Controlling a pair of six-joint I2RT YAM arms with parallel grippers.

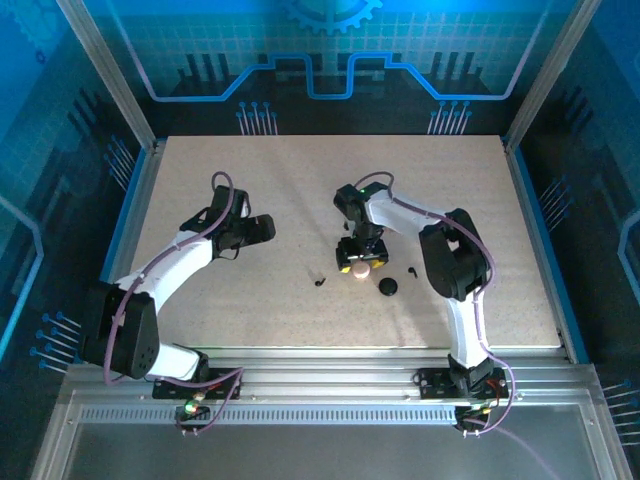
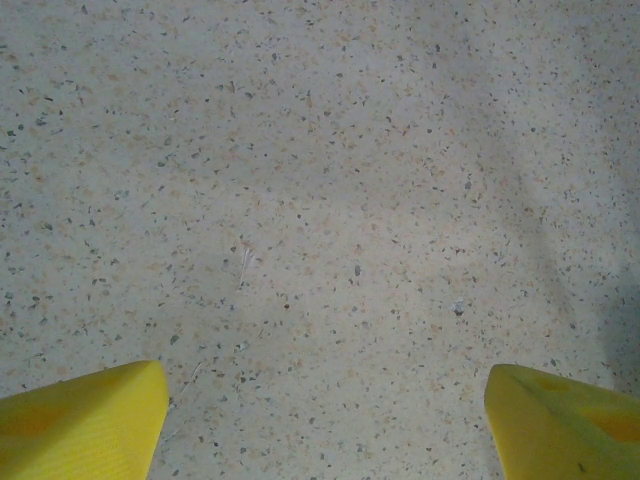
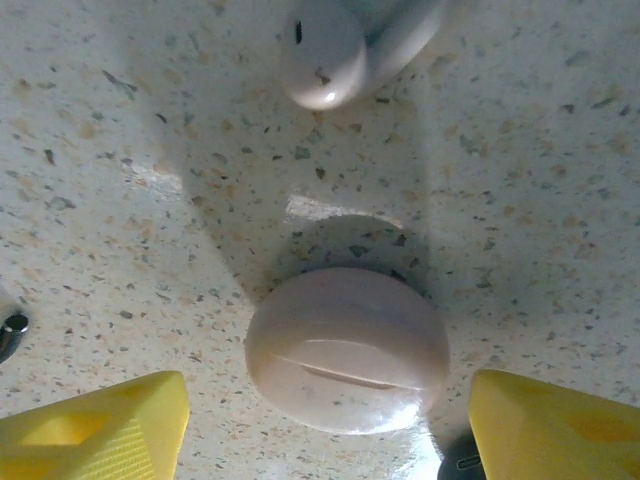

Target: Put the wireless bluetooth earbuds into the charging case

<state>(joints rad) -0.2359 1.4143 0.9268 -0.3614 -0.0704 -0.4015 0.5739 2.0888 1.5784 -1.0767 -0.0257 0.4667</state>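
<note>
your right fingers [image 3: 100, 430] spread either side of a pale oval pod [image 3: 347, 350], black charging case [image 1: 388, 287] at its 4 o'clock, left fingers [image 2: 80, 425] spread wide over bare desk [image 2: 320, 200]

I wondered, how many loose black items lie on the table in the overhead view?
3. A tiny curved piece left of the right gripper, a round puck right of it, and a second curved piece farther right. Others may hide beneath the gripper.

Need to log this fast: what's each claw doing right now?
Left claw: open, holding nothing.
Right claw: open, straddling the pale oval case, not gripping it.
</note>
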